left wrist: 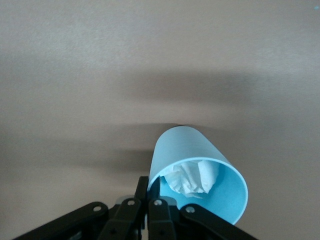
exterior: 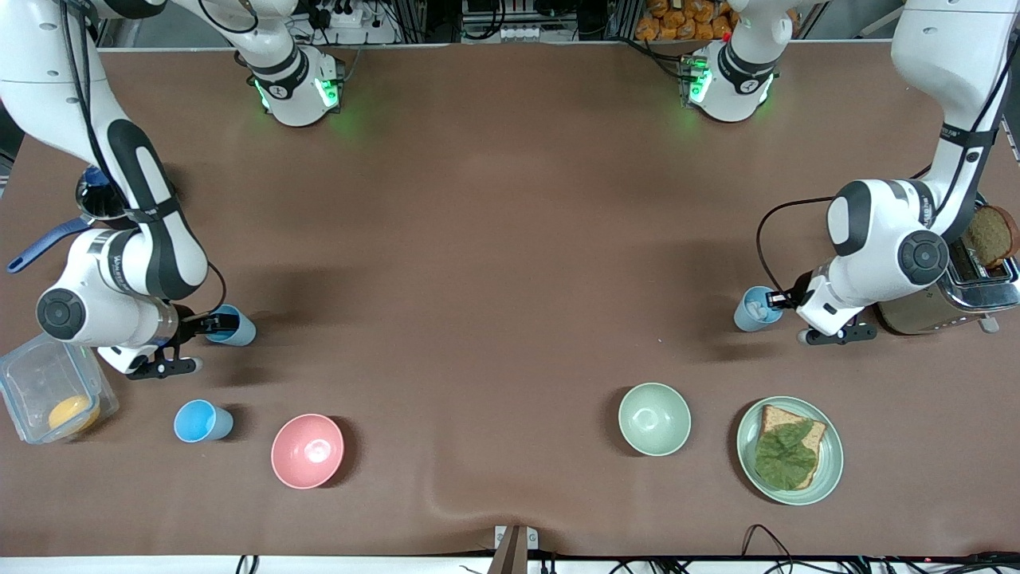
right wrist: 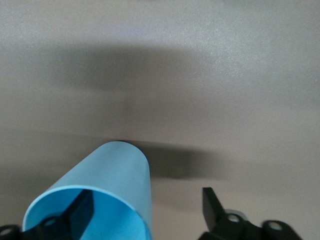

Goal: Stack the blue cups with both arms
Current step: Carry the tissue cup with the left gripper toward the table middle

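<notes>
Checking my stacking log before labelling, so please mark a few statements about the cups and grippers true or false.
1. The white-filled cup at the left gripper holds something white. True.
2. The right gripper has its fingers shut. False: they are open, one inside the plain cup and one outside.
3. A free cup stands beside the pink bowl. True.
4. The cups are stacked. False: all three stand apart.

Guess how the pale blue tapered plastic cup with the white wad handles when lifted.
Probably light: pale blue tapered plastic cup looks small, thin-walled. Left gripper pinches one rim spot, so it may flex or swing. Loose crumpled white wad could spill if tipped.
</notes>
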Available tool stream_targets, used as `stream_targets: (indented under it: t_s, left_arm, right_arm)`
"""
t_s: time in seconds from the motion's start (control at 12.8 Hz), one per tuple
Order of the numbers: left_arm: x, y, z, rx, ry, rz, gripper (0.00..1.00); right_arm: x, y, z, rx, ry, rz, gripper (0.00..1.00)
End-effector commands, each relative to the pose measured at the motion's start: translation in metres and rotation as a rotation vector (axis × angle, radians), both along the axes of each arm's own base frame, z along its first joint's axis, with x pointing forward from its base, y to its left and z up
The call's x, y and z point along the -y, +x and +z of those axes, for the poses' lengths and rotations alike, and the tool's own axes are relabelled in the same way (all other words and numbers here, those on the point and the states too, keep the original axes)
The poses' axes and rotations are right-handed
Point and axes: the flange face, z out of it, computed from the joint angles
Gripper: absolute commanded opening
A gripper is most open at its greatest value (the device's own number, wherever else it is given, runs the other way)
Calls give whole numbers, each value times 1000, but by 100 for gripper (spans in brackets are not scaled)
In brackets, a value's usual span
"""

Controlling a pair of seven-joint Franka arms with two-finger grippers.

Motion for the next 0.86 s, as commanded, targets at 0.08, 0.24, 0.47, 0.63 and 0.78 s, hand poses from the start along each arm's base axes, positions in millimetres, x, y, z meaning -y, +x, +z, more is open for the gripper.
stream_targets:
  t_s: [0.08, 0.24, 0.47, 0.63, 0.78]
  left_arm:
    - [40, -4, 49, 10, -1, -22, 0]
    - [79, -10, 69, 16, -3, 13, 0]
    - [143, -23, 80, -6, -61, 122, 0]
    - [166, -25, 87, -35, -156, 186, 0]
    - [197, -30, 91, -45, -221, 229, 0]
  right_arm:
    - [0, -5, 9, 12, 9, 5, 0]
    - [0, -5, 10, 14, 8, 5, 0]
    - [0, -4, 10, 15, 8, 4, 0]
    - [-1, -4, 11, 16, 9, 5, 0]
    - [-1, -2, 19, 23, 6, 2, 0]
